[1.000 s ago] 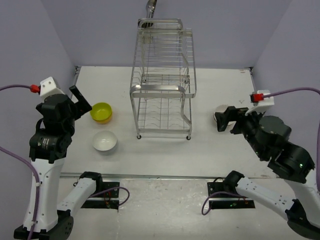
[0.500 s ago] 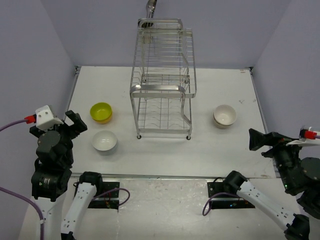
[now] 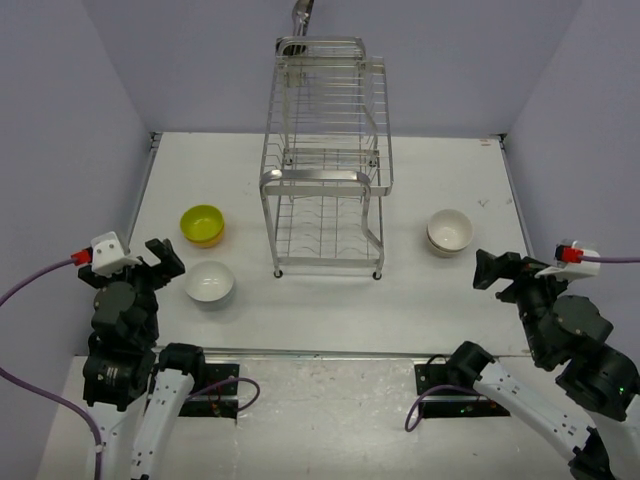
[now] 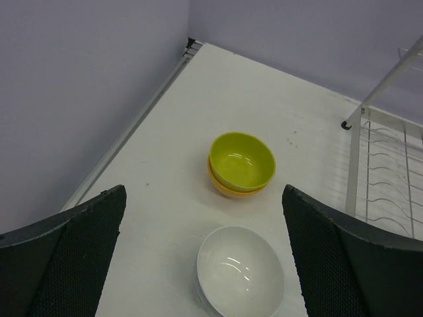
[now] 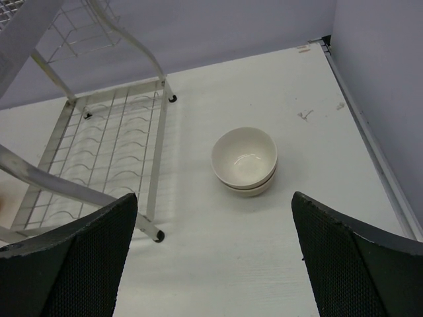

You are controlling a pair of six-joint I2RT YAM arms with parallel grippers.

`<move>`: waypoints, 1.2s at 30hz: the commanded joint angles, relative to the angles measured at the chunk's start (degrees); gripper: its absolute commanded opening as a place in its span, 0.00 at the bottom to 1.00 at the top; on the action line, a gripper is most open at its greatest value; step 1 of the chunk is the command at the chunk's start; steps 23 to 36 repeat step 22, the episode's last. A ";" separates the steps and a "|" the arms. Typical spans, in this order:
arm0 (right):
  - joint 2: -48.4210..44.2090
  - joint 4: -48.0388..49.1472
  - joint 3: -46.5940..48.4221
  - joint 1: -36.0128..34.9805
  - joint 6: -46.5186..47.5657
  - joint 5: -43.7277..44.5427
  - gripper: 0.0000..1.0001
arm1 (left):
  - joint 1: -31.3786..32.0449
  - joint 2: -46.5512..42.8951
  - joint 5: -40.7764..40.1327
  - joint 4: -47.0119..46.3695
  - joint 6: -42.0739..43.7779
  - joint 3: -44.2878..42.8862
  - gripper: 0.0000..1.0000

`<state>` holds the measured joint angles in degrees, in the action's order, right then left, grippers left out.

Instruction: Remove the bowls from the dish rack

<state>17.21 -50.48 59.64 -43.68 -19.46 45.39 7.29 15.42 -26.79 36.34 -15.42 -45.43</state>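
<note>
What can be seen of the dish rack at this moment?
The dish rack is a tall two-tier frame of shiny chrome wire. It stands upright on slim legs with small dark feet, mid-table on the white table, toward the back. Each tier is a grid of thin wires, and the lower one has wavy slot wires. Both tiers look empty. Metal utensils stand at its top back; the bowls sit apart from it on either side.

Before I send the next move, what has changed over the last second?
Both arms pulled back toward the near edge: the right hand came away from the stacked white glossy bowls, the left hand from the lime green bowl. Both are open and empty. Bowls and the chrome wire dish rack stayed put.
</note>
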 commanded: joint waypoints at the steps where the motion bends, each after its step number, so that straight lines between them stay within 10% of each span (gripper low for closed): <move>1: 0.72 4.60 -0.14 0.26 1.53 1.55 0.99 | 0.71 -1.27 -0.46 -4.87 2.15 0.87 1.00; 36: 0.01 3.37 -1.19 0.18 -0.84 4.80 0.99 | 0.97 -1.71 0.07 -5.93 2.24 2.54 1.00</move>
